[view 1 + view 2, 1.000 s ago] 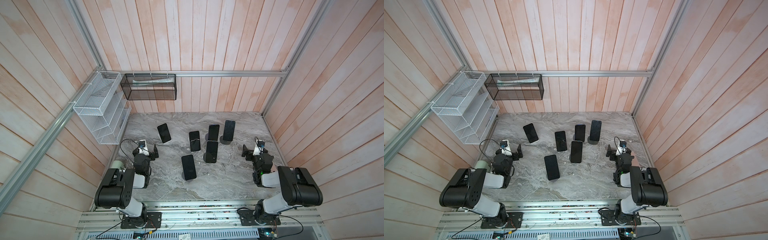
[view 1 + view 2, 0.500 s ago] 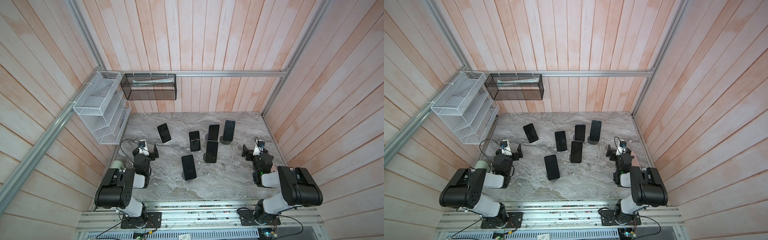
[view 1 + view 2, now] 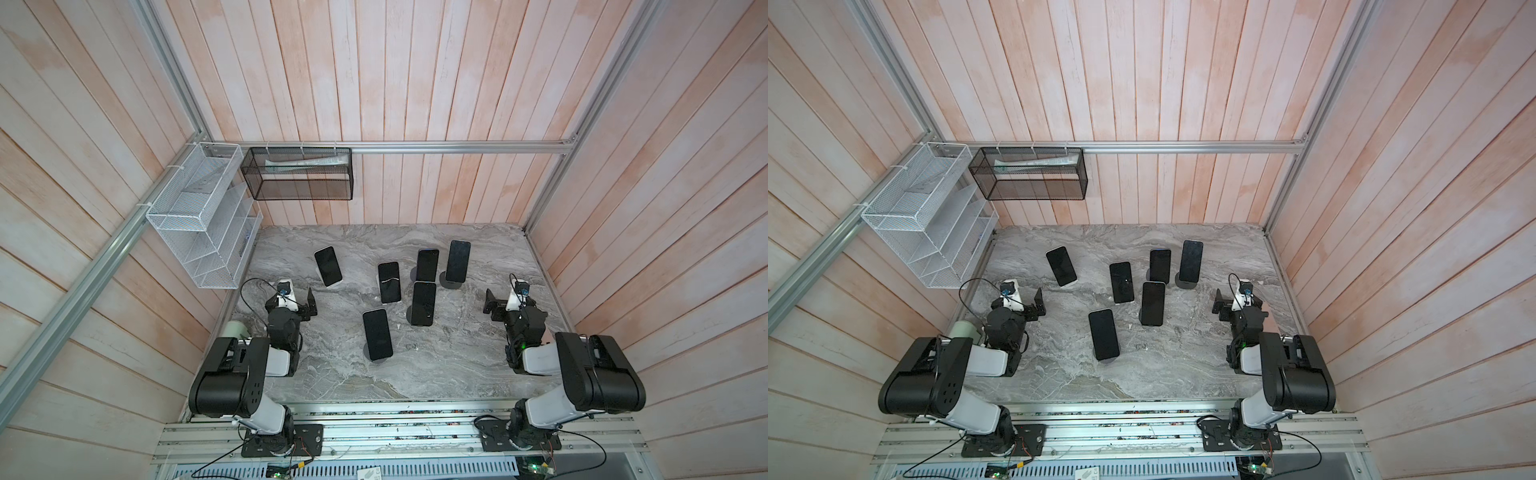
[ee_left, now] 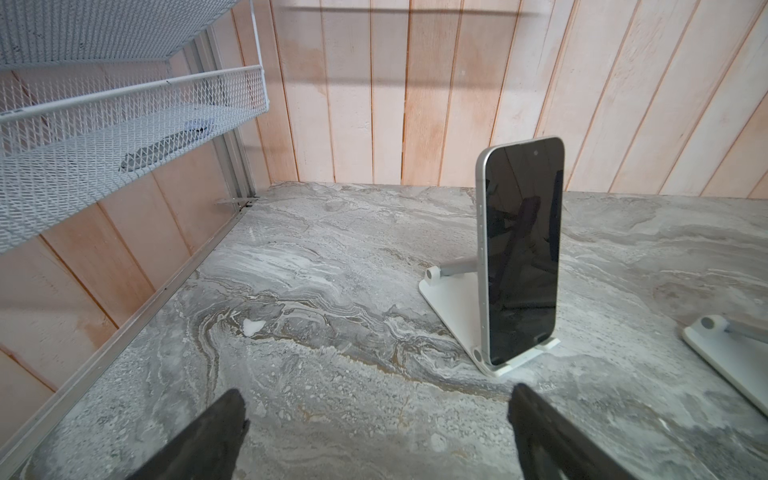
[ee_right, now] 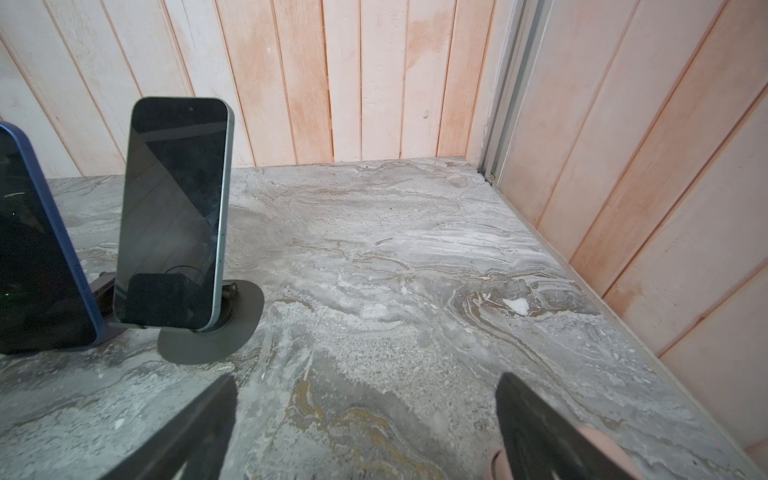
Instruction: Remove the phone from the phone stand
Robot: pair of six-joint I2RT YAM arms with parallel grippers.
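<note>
the phone nearest the white rack leans upright in its white stand on the bench. the left gripper hovers low near the rack, facing that phone, jaws spread wide and holding nothing. five other phones sit propped farther from the rack. the right gripper, farthest from the rack, is likewise wide apart and empty.

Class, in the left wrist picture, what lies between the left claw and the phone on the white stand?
Only bare marble tabletop separates left claw and phone; the left wrist view shows it.
</note>
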